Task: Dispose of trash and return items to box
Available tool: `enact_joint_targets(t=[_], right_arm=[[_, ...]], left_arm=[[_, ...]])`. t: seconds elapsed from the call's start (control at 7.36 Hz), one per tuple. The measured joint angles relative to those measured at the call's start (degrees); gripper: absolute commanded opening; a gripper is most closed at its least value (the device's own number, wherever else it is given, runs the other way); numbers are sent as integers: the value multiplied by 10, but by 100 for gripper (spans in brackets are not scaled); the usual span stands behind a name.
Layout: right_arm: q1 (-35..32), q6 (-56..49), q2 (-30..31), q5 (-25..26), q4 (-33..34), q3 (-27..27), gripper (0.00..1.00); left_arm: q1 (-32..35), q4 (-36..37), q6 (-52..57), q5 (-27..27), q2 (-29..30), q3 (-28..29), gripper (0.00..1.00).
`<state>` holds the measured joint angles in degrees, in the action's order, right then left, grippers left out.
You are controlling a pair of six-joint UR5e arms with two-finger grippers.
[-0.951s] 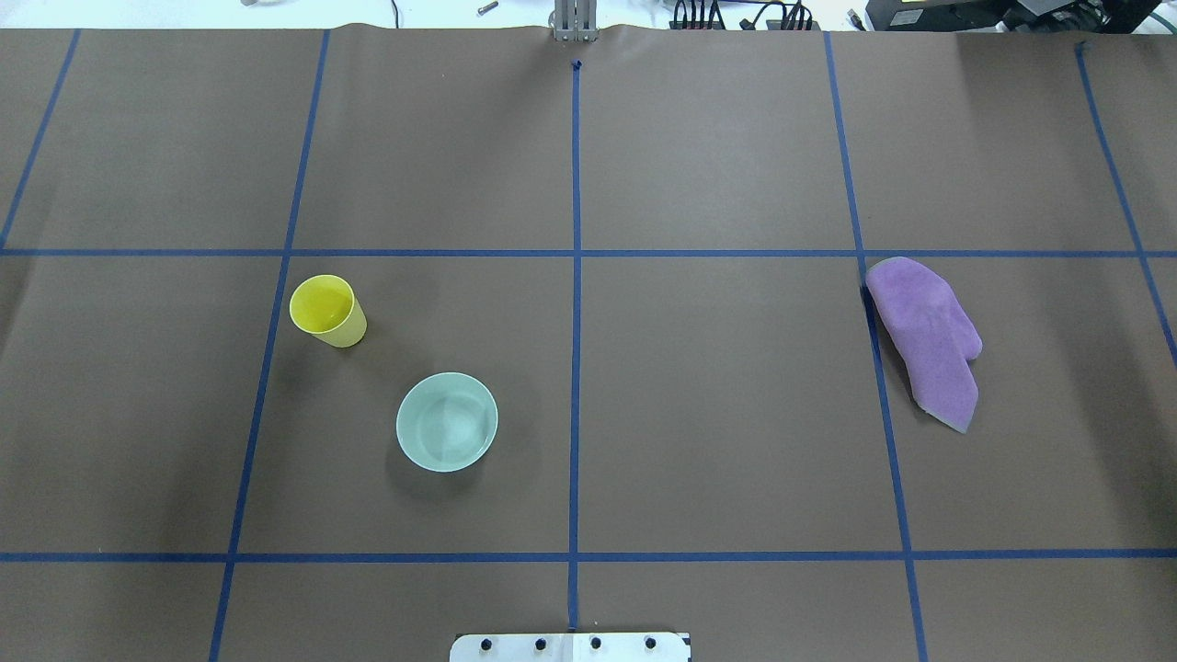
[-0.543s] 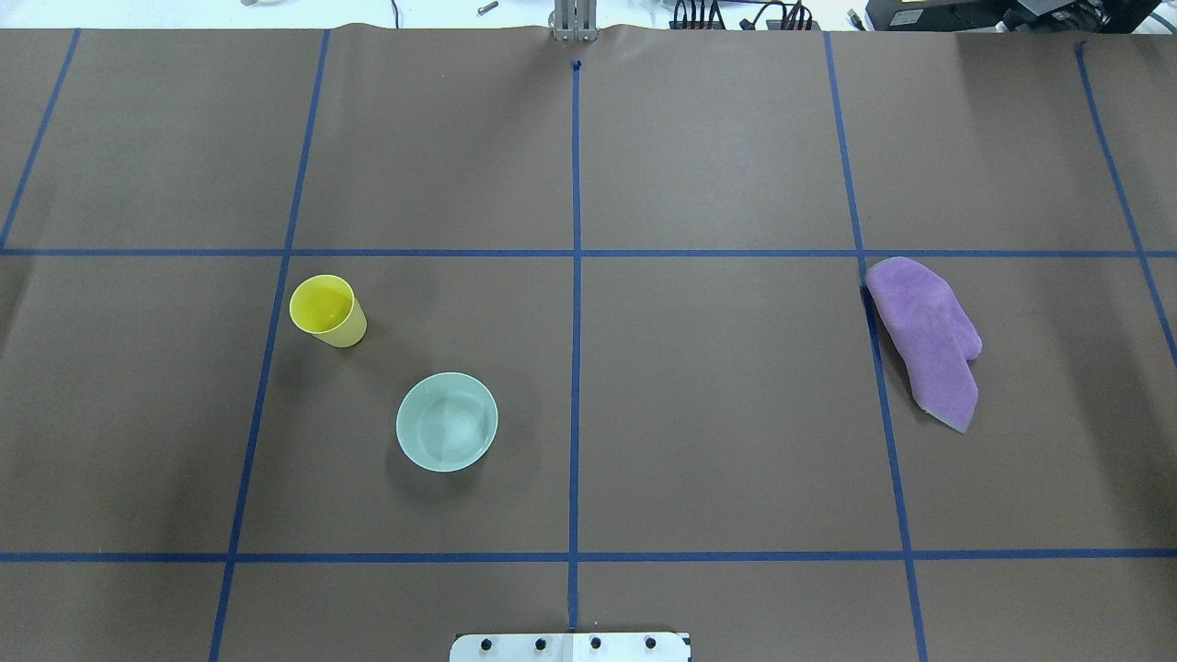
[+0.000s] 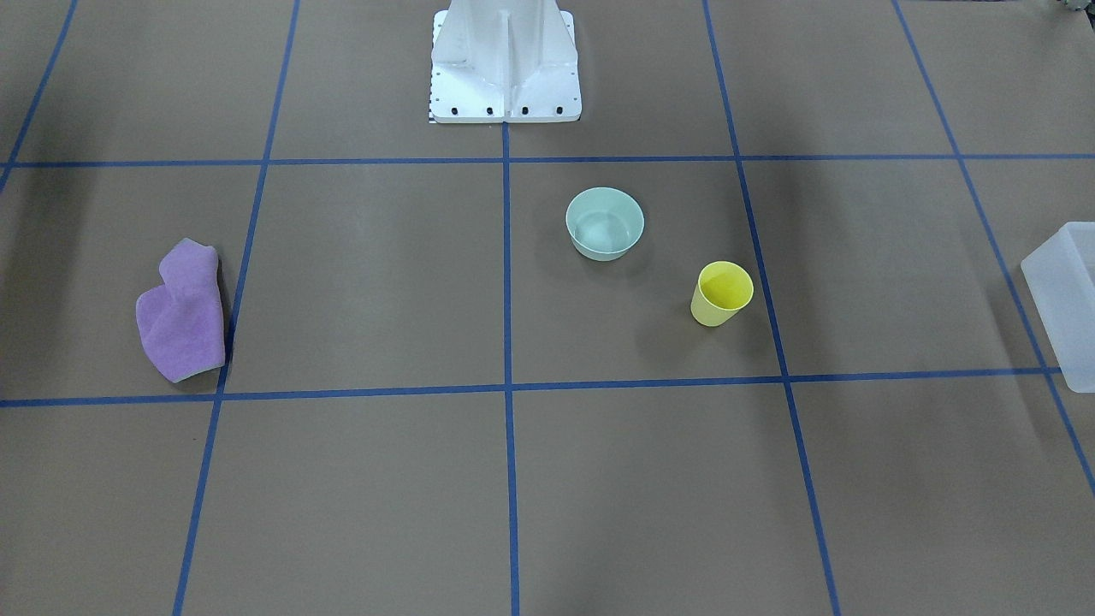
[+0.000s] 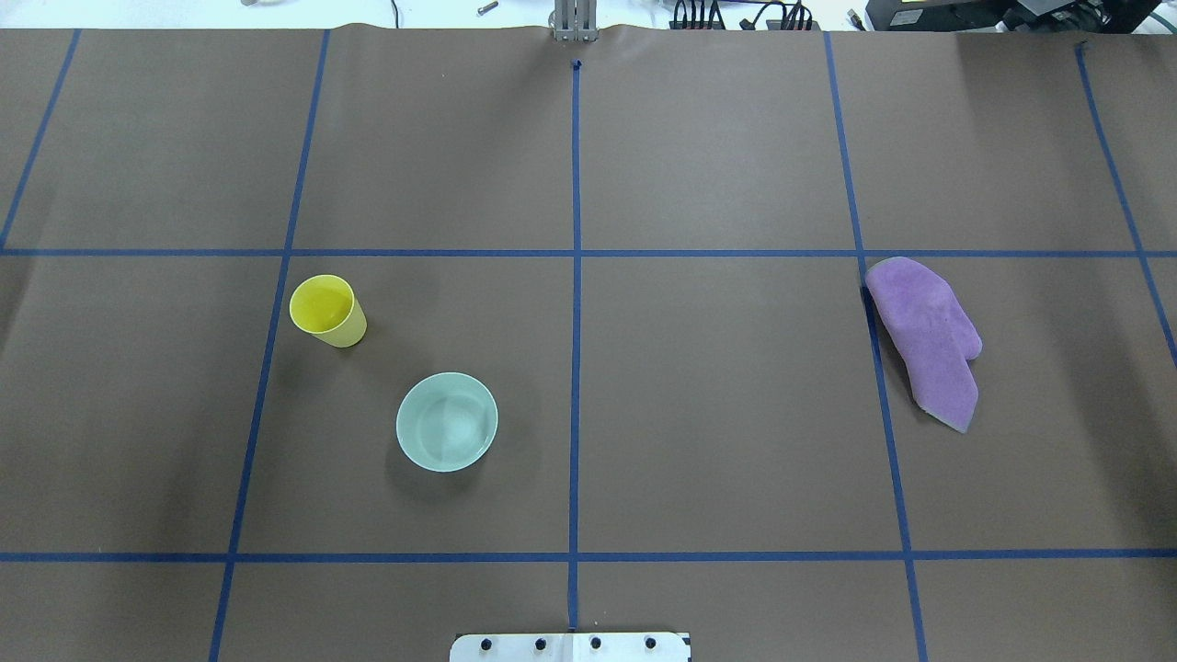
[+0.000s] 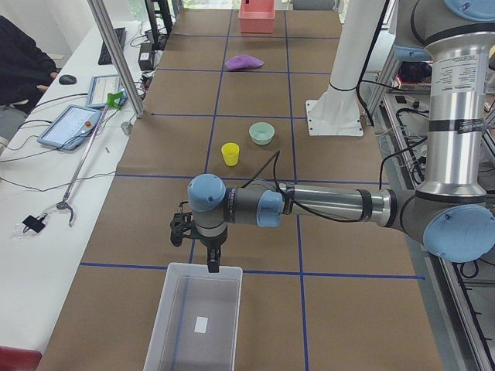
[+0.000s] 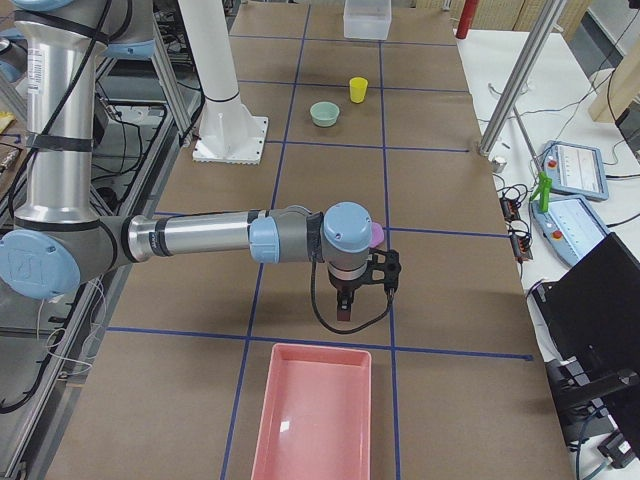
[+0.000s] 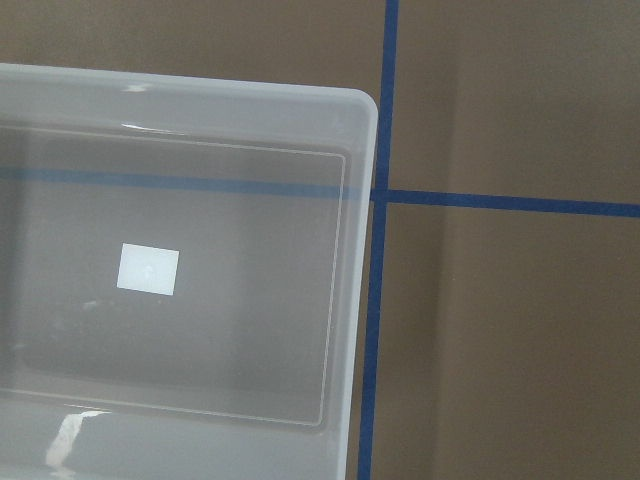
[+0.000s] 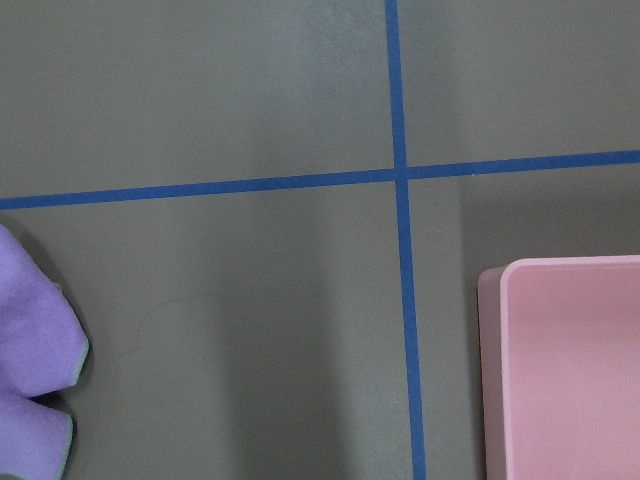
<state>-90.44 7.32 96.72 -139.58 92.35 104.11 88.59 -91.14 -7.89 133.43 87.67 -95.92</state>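
The yellow cup (image 4: 327, 311) stands upright on the table's left half, but on the right in the front view (image 3: 721, 293). The mint-green bowl (image 4: 447, 422) sits upright a little nearer the robot base, also in the front view (image 3: 605, 223). The frosted box (image 5: 160, 325) stands empty at the table's left end; its corner fills the left wrist view (image 7: 200, 100). My left gripper (image 5: 210, 265) hangs over the box's edge nearest the cup. My right gripper (image 6: 343, 312) hangs at the right end, far from both items. I cannot tell whether either is open or shut.
A purple cloth (image 4: 929, 340) lies on the right half, just behind my right gripper in the right-end view (image 6: 375, 235). A pink tray (image 6: 315, 420) stands at the table's right end. The white robot pedestal (image 3: 505, 64) stands at the near-middle edge. Blue tape lines grid the brown table.
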Motion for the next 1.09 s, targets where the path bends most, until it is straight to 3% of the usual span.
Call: enact_joint_targets(t=[0.68,1.09], right_arm=[[0,2,0,-1,0,1,100],[0,3,-1,-1,0,7,100]], left_arm=[[0,1,-3,-3,9,-4,99],[-16,-6,-36,5,49,-50,98]])
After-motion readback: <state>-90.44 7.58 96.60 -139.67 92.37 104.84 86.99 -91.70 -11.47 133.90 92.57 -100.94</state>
